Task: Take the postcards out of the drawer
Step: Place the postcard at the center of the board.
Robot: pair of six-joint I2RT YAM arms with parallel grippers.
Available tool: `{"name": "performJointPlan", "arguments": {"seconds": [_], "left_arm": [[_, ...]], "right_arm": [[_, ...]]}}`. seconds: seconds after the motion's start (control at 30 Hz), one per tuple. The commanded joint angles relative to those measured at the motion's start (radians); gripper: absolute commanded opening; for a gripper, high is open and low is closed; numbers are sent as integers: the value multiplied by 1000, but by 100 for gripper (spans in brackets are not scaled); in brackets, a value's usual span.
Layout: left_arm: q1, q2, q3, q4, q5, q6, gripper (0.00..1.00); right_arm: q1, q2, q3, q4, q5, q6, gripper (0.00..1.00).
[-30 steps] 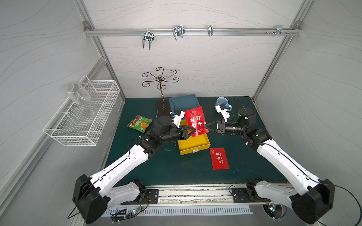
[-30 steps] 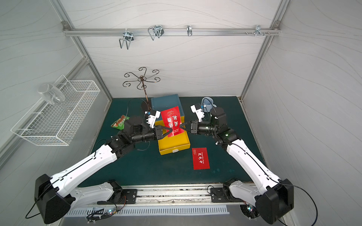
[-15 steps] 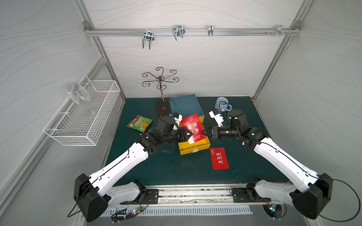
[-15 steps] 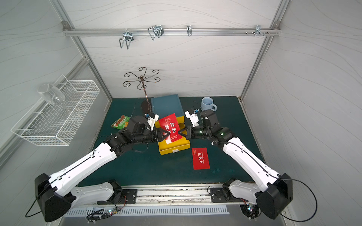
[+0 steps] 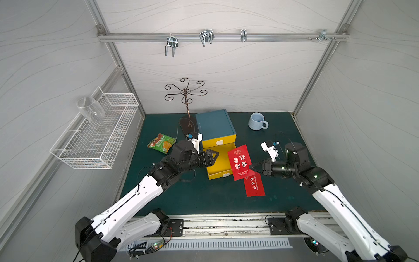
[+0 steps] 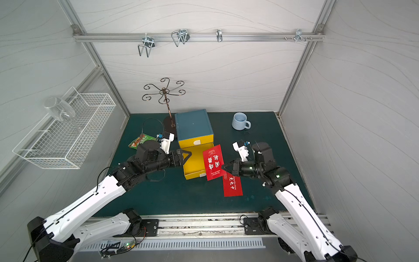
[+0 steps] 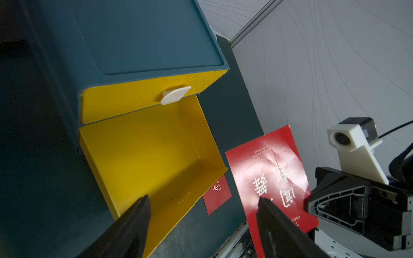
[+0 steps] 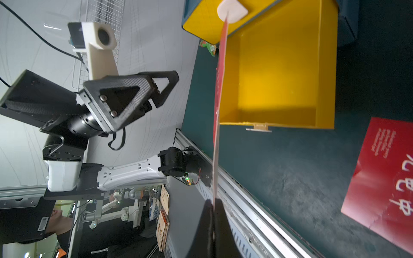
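Red postcard [image 5: 239,161] is pinched by the right gripper [image 5: 250,168] just beside the drawer [image 5: 218,175] — left gripper [image 7: 202,198] is spread, empty. Placement is judged next: lowering beside the other postcard [image 5: 255,186], then release.

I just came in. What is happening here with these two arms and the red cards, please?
The arms are taking postcards out of the yellow drawer. The right gripper is shut on a red card and holds it by one edge, raised beside the drawer. The left gripper is open over the drawer, apart from that card. A second red card lies flat on the mat near the drawer's front. The drawer is pulled out and looks empty.
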Motion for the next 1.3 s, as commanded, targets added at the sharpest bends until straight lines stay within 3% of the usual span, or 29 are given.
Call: {"name": "performJointPlan", "arguments": {"seconds": [0.0, 0.27, 0.53, 1.27], "left_arm": [[21, -15, -4, 57, 0, 13, 80], [40, -19, -23, 73, 38, 10, 81], [53, -35, -31, 66, 42, 19, 81], [77, -79, -27, -17, 9, 39, 82]], "right_arm": [[-5, -68, -26, -153, 30, 36, 0], [-2, -180, -107, -303, 30, 99, 0], [25, -160, -178, -308, 34, 137, 0], [123, 39, -391, 226, 170, 322, 0]]}}
